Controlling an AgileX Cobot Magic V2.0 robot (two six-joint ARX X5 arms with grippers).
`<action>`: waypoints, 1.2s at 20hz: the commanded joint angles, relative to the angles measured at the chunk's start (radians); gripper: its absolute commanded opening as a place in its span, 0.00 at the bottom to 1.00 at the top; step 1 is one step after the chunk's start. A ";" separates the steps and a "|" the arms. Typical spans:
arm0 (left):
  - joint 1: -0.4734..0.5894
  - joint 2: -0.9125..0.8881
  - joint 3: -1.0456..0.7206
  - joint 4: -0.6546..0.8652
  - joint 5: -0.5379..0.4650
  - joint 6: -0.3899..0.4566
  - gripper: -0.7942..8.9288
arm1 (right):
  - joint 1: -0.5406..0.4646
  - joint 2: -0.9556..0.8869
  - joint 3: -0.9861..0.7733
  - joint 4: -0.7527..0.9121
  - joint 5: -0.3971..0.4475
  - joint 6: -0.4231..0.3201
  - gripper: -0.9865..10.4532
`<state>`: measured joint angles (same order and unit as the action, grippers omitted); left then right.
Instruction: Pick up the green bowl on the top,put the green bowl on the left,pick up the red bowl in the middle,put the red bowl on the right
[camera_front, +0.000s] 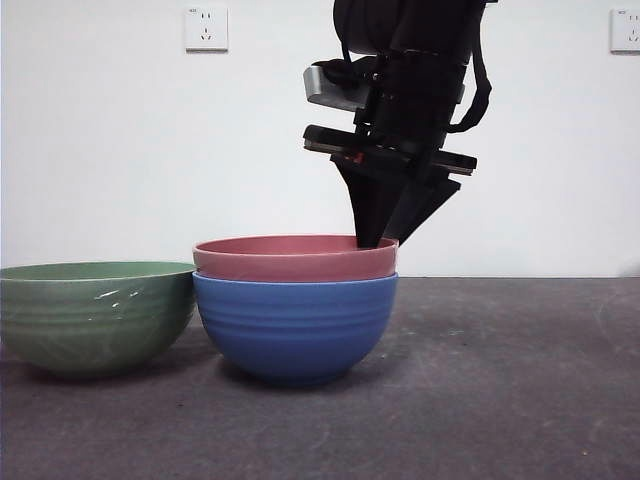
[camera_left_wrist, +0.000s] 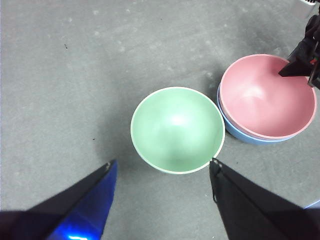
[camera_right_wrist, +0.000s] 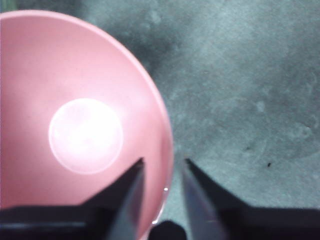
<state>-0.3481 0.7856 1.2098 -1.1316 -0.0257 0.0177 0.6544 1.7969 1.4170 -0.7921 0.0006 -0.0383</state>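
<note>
The green bowl (camera_front: 95, 315) stands alone on the table at the left; it also shows in the left wrist view (camera_left_wrist: 177, 129). The red bowl (camera_front: 295, 257) sits nested in a blue bowl (camera_front: 295, 325) in the middle. My right gripper (camera_right_wrist: 163, 160) is down at the red bowl's (camera_right_wrist: 85, 115) right rim, one jaw inside and one outside, narrowly open around it. It shows in the front view (camera_front: 375, 238) coming from above. My left gripper (camera_left_wrist: 161, 161) is open and empty, high above the green bowl.
The dark grey table (camera_front: 510, 380) stretches bare to the right of the stacked bowls. A white wall with two sockets stands behind. The left wrist view shows the right gripper (camera_left_wrist: 300, 65) at the red bowl's (camera_left_wrist: 265, 95) rim.
</note>
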 joint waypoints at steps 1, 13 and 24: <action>0.003 -0.003 -0.003 0.016 0.005 0.008 0.40 | 0.003 0.002 0.000 0.001 0.003 -0.005 0.07; 0.003 -0.003 -0.003 0.035 0.010 0.008 0.40 | -0.002 -0.140 0.000 0.006 0.004 -0.005 0.07; 0.003 -0.001 -0.003 0.073 0.061 0.003 0.40 | -0.307 -0.428 -0.045 -0.270 0.080 0.024 0.07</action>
<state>-0.3481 0.7864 1.2098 -1.0679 0.0307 0.0174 0.3504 1.3617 1.3903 -1.0599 0.0826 -0.0322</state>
